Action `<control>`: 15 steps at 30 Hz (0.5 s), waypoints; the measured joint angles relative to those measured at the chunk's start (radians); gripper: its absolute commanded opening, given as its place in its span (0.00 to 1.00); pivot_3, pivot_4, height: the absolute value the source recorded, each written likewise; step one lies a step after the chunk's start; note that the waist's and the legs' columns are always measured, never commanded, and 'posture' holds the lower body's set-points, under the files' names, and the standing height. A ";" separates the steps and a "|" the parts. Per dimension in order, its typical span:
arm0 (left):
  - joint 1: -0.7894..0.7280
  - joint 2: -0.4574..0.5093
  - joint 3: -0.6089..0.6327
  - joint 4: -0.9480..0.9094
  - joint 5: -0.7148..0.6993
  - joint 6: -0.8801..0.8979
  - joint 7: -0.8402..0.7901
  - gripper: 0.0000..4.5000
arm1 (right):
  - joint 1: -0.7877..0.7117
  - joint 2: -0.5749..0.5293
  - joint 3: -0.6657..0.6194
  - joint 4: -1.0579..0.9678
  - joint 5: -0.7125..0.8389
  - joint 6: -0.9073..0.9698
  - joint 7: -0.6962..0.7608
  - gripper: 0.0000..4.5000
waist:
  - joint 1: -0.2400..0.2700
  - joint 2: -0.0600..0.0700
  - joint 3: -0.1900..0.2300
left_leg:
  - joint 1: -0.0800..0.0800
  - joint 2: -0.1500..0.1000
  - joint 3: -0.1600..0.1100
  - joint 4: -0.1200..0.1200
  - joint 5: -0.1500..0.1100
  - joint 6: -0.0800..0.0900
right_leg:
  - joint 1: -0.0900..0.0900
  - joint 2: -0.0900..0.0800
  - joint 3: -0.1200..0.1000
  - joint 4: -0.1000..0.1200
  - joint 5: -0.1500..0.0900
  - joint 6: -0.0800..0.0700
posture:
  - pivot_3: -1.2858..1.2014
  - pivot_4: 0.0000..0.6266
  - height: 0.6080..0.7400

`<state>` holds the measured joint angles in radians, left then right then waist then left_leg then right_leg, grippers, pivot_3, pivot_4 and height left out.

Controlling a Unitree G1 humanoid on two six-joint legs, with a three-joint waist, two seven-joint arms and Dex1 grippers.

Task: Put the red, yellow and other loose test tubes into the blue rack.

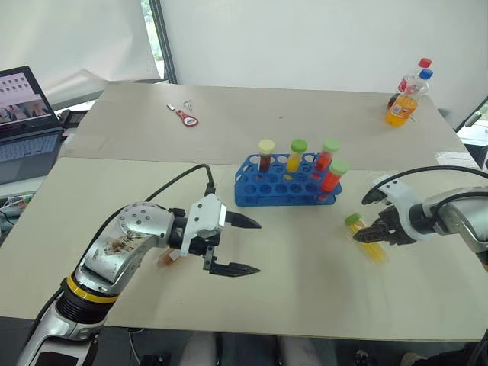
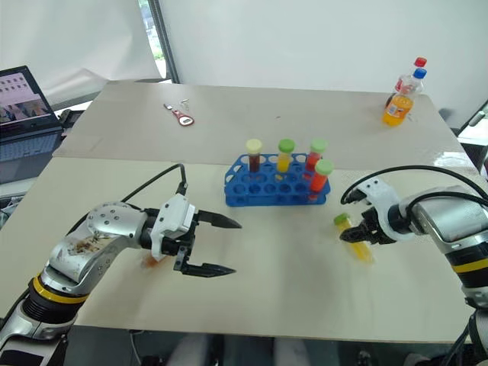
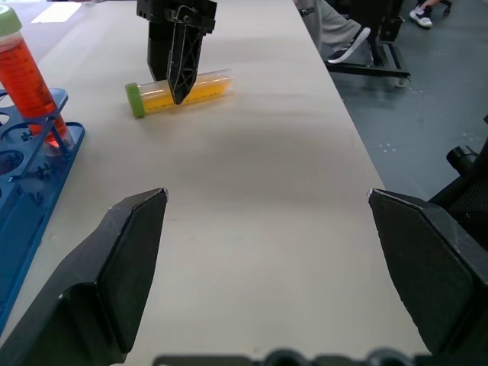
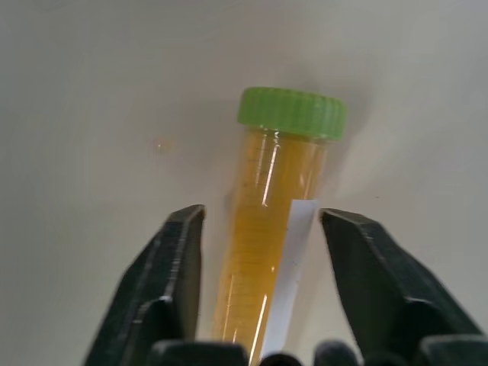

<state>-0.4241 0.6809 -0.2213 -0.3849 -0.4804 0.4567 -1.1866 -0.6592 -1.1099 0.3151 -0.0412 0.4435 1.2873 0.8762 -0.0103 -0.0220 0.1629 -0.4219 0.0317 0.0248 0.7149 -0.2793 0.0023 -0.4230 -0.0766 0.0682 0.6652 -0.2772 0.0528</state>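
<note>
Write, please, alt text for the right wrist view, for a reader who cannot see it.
The right gripper straddles a yellow test tube with a green cap, lying on the pale table. Its two black fingers flank the tube, with narrow gaps visible on both sides.

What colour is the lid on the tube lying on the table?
Green. The yellow tube has a green cap, clearest in the right wrist view.
</note>
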 measured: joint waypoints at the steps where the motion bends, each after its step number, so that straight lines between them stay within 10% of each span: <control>1: 0.000 -0.002 0.000 0.000 0.006 0.000 0.002 1.00 | -0.003 0.000 0.009 0.003 -0.003 0.001 0.007 0.28 | 0.000 0.000 0.000 | 0.000 0.000 0.000 0.000 0.000 0.000 | 0.000 0.000 0.000 0.000 0.000 0.000 | 0.52 0.24 0.74; 15: 0.005 -0.008 0.006 0.010 0.013 0.001 0.007 1.00 | 0.015 0.000 -0.078 -0.093 0.050 0.056 0.062 0.19 | -0.001 0.000 0.000 | 0.000 0.000 -0.003 0.000 0.000 0.000 | 0.000 0.000 0.000 0.001 0.000 0.000 | 0.52 0.24 0.74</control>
<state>-0.4187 0.6725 -0.2157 -0.3752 -0.4672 0.4577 -1.1793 -0.6437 -1.1099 0.2367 -0.1337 0.4936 1.3429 0.9380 -0.0108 -0.0219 0.1629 -0.4220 0.0319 0.0217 0.7148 -0.2793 0.0023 -0.4233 -0.0765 0.0678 0.6658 -0.2772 0.0528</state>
